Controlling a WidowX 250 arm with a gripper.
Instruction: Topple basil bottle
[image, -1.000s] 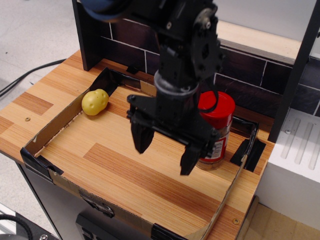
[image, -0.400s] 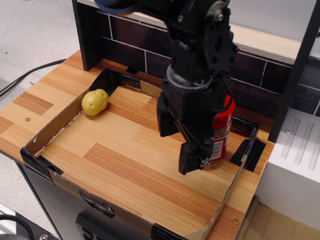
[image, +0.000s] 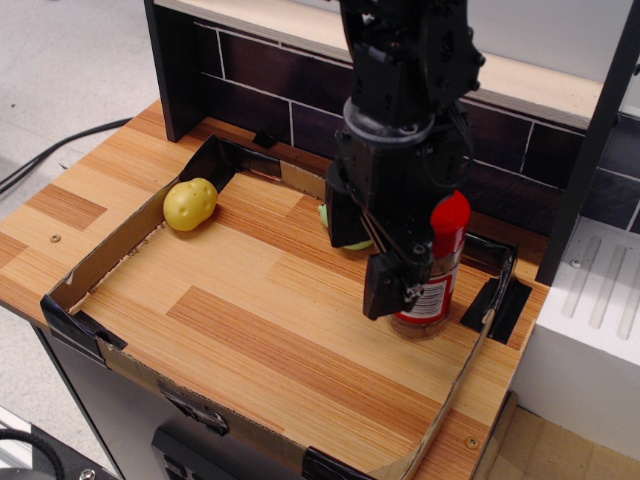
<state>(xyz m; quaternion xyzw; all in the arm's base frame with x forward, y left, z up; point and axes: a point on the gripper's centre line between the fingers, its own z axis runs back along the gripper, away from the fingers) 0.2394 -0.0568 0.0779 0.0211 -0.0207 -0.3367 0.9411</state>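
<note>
The basil bottle (image: 436, 272) stands upright at the right end of the cardboard-walled tray (image: 103, 268), with a red cap and a red-and-white label with a barcode. My black gripper (image: 362, 254) hangs just left of it, turned so that one finger (image: 386, 286) is at the front, against or very close to the bottle's label. The other finger (image: 339, 218) is further back. The jaws stand apart and hold nothing. The arm hides the bottle's left side.
A yellow potato-like toy (image: 190, 203) lies at the tray's back left. A green toy (image: 352, 244) peeks out behind the gripper. A dark brick wall (image: 262, 75) runs along the back. A white block (image: 590, 320) stands right of the tray.
The gripper has turned about its axis and moved right and back, up to the bottle's left side. The green toy now shows behind it. The bottle still stands.
</note>
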